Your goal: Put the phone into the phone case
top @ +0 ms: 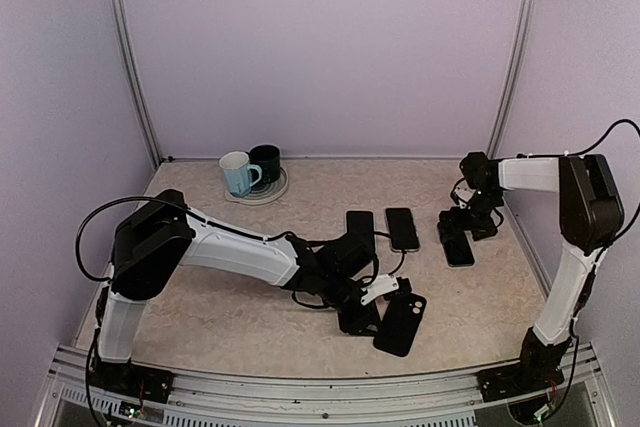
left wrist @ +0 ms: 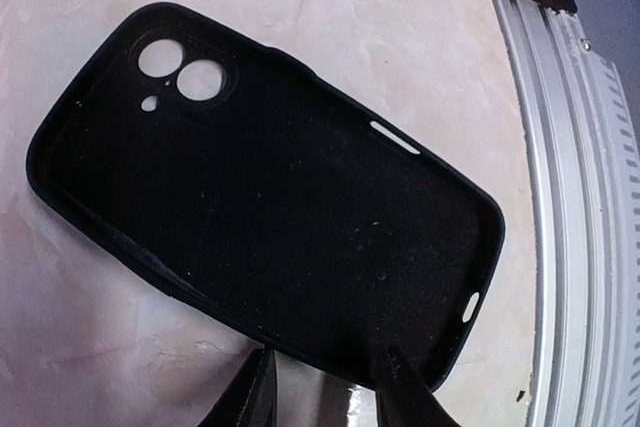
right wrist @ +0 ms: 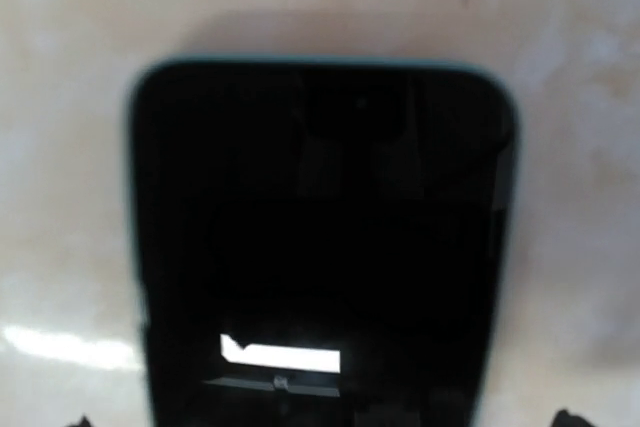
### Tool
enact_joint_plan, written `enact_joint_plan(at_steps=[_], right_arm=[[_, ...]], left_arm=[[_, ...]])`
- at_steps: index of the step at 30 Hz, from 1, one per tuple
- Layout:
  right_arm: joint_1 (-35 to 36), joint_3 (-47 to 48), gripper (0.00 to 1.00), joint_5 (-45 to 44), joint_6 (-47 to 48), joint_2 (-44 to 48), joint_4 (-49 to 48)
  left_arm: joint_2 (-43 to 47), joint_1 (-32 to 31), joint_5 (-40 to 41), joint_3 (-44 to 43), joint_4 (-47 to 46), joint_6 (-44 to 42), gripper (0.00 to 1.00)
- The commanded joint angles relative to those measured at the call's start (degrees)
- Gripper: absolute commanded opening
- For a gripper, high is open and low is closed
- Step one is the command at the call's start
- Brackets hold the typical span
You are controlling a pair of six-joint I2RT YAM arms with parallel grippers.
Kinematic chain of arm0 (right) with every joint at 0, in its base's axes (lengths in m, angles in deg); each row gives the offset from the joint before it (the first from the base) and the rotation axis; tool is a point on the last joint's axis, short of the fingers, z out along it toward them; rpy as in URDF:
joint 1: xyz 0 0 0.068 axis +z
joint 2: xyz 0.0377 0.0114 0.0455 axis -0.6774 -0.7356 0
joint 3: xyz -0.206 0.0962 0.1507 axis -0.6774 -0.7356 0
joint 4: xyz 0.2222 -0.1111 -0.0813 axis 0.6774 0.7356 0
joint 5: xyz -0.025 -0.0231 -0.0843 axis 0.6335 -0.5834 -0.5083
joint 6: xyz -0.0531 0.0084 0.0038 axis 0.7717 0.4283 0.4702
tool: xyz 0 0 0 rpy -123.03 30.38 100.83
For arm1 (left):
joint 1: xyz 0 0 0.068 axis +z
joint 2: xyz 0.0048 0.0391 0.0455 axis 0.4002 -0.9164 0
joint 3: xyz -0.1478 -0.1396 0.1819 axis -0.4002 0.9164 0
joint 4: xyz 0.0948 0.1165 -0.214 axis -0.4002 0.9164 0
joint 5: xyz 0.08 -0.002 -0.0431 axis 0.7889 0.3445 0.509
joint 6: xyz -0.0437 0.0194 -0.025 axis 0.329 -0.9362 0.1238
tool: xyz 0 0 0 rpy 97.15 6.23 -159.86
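The black phone case (top: 400, 324) lies open side up near the table's front, its camera holes toward the far end. In the left wrist view the case (left wrist: 260, 207) fills the frame. My left gripper (top: 366, 318) is at its left long edge, jaws open, fingertips (left wrist: 402, 394) at the rim with nothing clamped. Three dark phones lie mid-table: one (top: 360, 228), one (top: 402, 229) and one (top: 459, 246) to the right. My right gripper (top: 468, 225) hovers low over the rightmost phone (right wrist: 320, 237), which fills its blurred view. Its jaws are spread wide, with only the tips showing at the bottom corners.
A pale mug (top: 237, 173) and a dark mug (top: 267, 161) stand on a plate (top: 262, 196) at the back left. A cable runs from the left arm past the middle phones. The metal front rail (left wrist: 580, 247) lies on the near side of the case.
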Motion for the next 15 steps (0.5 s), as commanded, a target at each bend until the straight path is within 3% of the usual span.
enact_joint_plan(at_steps=[1, 8, 15], right_arm=[[0.52, 2.05, 0.99, -1.04, 0.38, -3.23, 3.50], [1.01, 3.65, 0.99, -1.37, 0.16, -6.02, 2.74], [7.03, 1.84, 0.93, -11.29, -2.88, 4.30, 1.87]], left_arm=[[-0.99, -0.37, -7.44, -3.25, 4.26, -4.83, 0.36], [-3.27, -0.84, -10.56, -8.38, 3.90, -4.35, 0.42], [5.74, 3.15, -6.96, 1.15, -9.41, 6.11, 0.47]])
